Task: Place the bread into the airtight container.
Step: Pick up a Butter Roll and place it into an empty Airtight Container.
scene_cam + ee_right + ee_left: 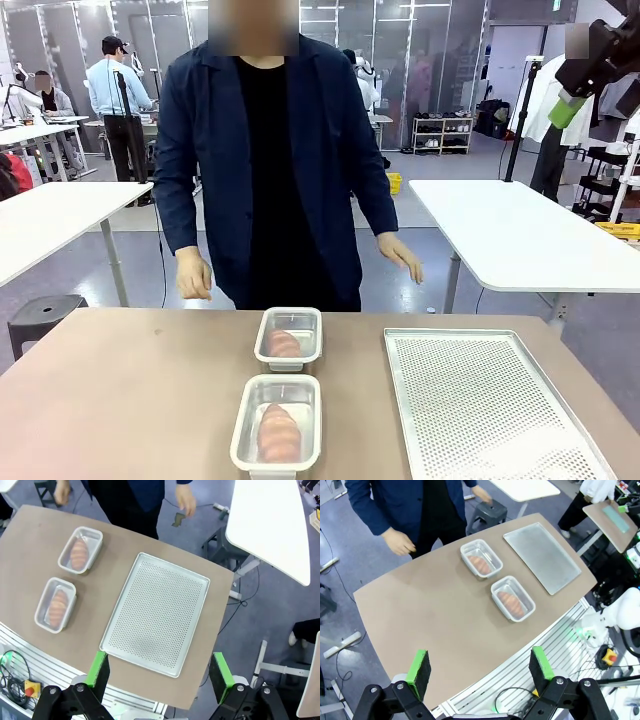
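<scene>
- Two clear rectangular plastic containers, near (277, 423) and far (289, 339), sit mid-desk, each holding a brown bread roll (279, 432).
- Perforated metal tray (480, 400) lies toward the desk's right edge.
- Left gripper (479, 669) and right gripper (159, 671) hang high above the desk, jaws spread, empty.

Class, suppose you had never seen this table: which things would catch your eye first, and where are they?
Two clear containers, each holding a piece of bread, sit one behind the other at the middle of the brown table. A large perforated metal tray lies bare to their right. A person in a dark jacket stands at the far edge.
</scene>
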